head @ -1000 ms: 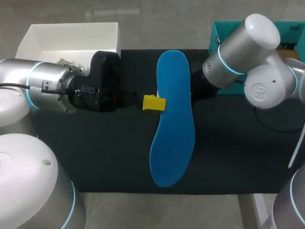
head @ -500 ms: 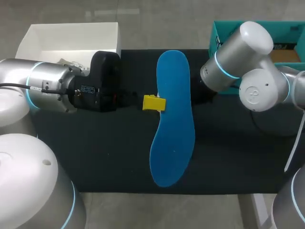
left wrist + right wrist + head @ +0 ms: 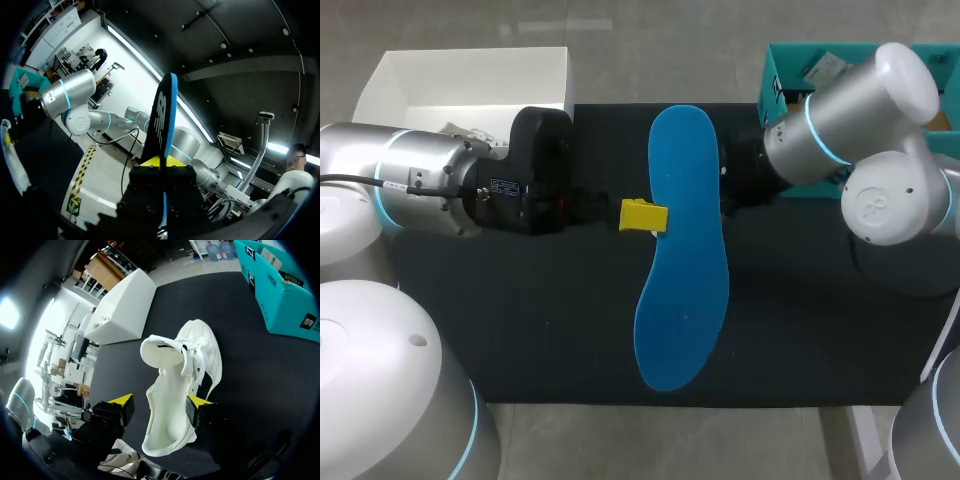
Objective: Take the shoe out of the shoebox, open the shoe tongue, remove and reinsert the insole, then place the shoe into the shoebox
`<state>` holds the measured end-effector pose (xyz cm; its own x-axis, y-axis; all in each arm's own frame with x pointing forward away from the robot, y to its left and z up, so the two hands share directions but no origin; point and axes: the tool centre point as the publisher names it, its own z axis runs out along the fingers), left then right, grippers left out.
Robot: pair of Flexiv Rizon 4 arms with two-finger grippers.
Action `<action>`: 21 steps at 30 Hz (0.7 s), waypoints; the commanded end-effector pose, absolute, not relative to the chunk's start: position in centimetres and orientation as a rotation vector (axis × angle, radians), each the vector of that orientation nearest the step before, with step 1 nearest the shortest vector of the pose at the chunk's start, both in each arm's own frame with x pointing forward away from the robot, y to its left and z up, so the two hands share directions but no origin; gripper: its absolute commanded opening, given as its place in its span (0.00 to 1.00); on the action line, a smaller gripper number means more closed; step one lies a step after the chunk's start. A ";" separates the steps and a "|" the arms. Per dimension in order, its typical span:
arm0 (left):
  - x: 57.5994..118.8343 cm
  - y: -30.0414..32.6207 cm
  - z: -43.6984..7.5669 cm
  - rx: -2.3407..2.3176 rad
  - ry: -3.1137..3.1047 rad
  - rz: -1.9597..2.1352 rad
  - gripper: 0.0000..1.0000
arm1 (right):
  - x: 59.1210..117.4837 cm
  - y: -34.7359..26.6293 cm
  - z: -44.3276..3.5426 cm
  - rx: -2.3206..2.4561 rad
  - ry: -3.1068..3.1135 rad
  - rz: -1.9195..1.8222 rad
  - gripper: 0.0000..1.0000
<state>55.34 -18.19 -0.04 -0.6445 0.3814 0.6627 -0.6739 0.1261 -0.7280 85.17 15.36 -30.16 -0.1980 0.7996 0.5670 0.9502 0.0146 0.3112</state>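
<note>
Black worktop (image 3: 520, 330) under blue insole (image 3: 682, 260). Left jaws clamp its edge; right jaws gape beside it, white shoe (image 3: 170, 390) between.

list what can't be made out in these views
Shoe: missing from the head view, hidden behind the insole and right arm.
Right arm's jaws: head view, behind the insole.
Teal shoebox interior: head view, covered by the right arm, cut off by the edge.
Insole's blue top: left wrist view, turned nearly edge-on.
</note>
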 end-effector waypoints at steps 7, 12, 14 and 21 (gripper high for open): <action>55.3 -18.3 -0.2 0.293 -1.590 1.647 0.00 | 83.2 12.9 -29.5 -1.785 -2.015 -1.050 1.00; 55.3 -18.3 -0.2 0.293 -1.590 1.647 0.00 | 83.2 12.9 -29.5 -1.785 -2.015 -1.050 1.00; 55.3 -18.3 -0.2 0.293 -1.590 1.647 0.00 | 83.6 12.9 -29.0 -1.768 -1.898 -1.129 1.00; 55.3 -18.3 -0.2 0.293 -1.590 1.647 0.00 | 83.9 11.7 -26.1 -1.698 -1.616 -1.254 1.00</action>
<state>55.34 -18.19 -0.04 -0.6444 0.3814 0.6627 -0.6740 0.1261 -0.7279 84.84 12.99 -26.05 -0.1129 0.6424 0.7580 0.9484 -0.1578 0.2750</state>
